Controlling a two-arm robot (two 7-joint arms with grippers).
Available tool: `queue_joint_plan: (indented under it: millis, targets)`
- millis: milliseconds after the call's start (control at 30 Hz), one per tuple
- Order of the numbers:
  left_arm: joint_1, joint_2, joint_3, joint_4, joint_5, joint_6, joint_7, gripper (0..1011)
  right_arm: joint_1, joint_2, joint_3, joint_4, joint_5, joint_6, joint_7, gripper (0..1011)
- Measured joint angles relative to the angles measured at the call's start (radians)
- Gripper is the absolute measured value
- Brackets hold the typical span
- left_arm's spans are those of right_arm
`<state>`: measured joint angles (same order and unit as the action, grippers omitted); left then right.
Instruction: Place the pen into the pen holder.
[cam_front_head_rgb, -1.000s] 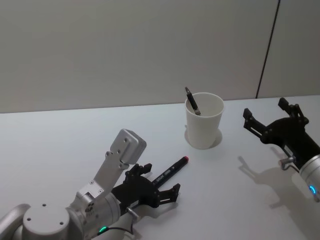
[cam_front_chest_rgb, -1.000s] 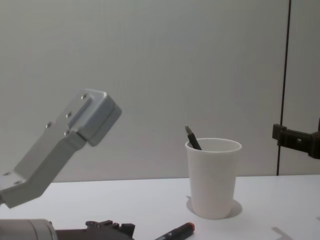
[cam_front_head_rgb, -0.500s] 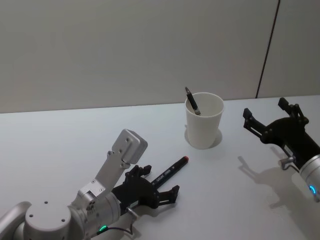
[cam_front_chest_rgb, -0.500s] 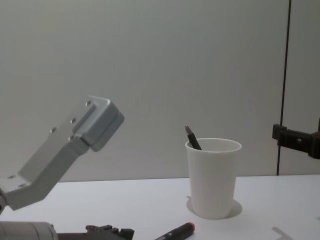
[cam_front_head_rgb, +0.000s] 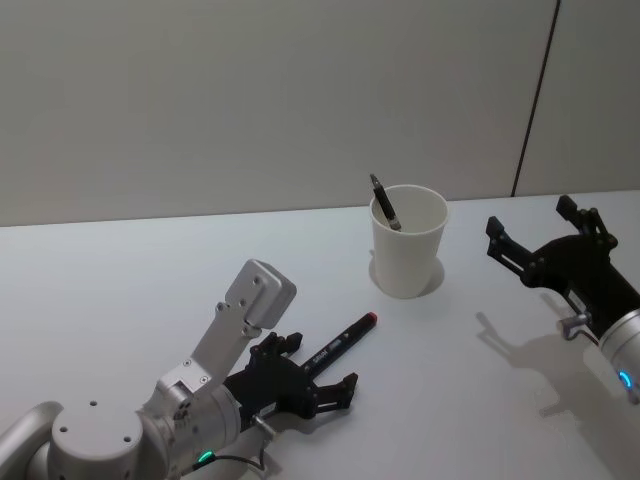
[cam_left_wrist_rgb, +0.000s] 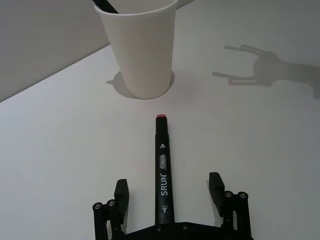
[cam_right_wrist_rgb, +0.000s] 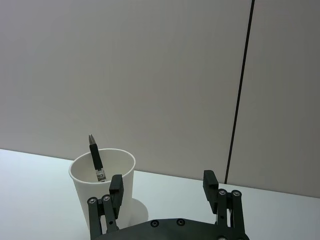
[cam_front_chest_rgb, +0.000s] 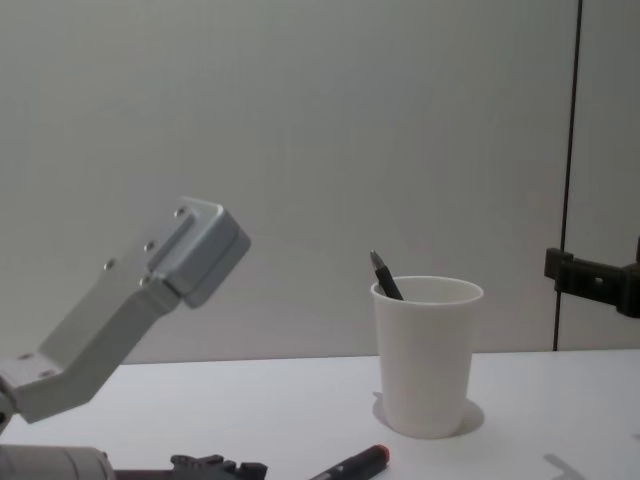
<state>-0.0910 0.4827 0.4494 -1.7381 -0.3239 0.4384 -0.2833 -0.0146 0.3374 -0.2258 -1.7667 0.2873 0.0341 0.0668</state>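
Observation:
A black pen (cam_front_head_rgb: 340, 342) with a red tip lies flat on the white table, its tip pointing toward the pen holder (cam_front_head_rgb: 408, 242), a white paper cup standing upright a short way beyond it. Another dark pen (cam_front_head_rgb: 384, 203) leans inside that cup. My left gripper (cam_front_head_rgb: 322, 362) is low over the table and open, with its two fingers on either side of the pen's rear end (cam_left_wrist_rgb: 162, 170) and not touching it. My right gripper (cam_front_head_rgb: 530, 217) hovers open to the right of the cup (cam_right_wrist_rgb: 102, 190), holding nothing.
The white table (cam_front_head_rgb: 120, 290) runs back to a plain grey wall, which has a dark vertical seam (cam_front_head_rgb: 535, 100) at the right. The right gripper's shadow (cam_left_wrist_rgb: 255, 65) falls on the table to the right of the cup.
My left arm has sunk slightly, bringing the open gripper lower around the pen. The pen, the cup and the right arm have not moved.

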Motion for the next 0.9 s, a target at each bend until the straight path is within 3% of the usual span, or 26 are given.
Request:
queue_joint_plan:
  millis: [233,633,867,900]
  targets:
    - [-0.001,0.0,0.0,0.001,0.001,0.002,-0.002,994,0.0,0.0,0.0,0.0,0.0,0.0,0.0,1001]
    - [-0.002,-0.001,0.0,0.001,0.002,0.003,-0.003,689,0.0,0.0,0.0,0.0,0.0,0.0,0.0,1001]
    - [-0.002,-0.001,0.0,0.002,0.003,0.004,-0.003,477,0.0,0.0,0.0,0.0,0.0,0.0,0.0,1002]
    - [-0.002,-0.001,0.0,0.002,0.003,0.004,-0.004,408,0.0,0.0,0.0,0.0,0.0,0.0,0.0,1002]
